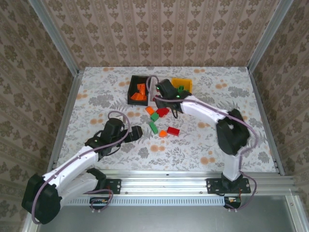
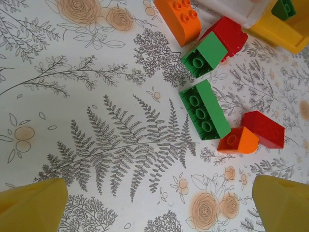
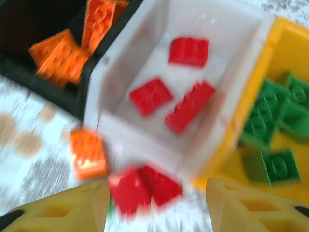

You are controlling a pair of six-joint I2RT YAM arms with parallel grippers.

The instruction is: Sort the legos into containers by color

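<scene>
right pincer (image 3: 157, 189), parted, hangs by white bin (image 3: 251, 58) of red legos (image 3: 188, 107).

right wrist: whole frame smeared, studs on the 2 red bricks (image 3: 130, 191) by the white bin (image 3: 120, 77) a blur | black bin (image 3: 29, 29) cropped top-left, yellow bin (image 3: 289, 48) cropped right | top: right gripper (image 1: 163, 92) sits over that white bin, hiding it | left wrist: left gripper (image 2: 157, 208) fingertips (image 2: 34, 205) clipped at bottom, orange brick (image 2: 181, 19) clipped at top
</scene>
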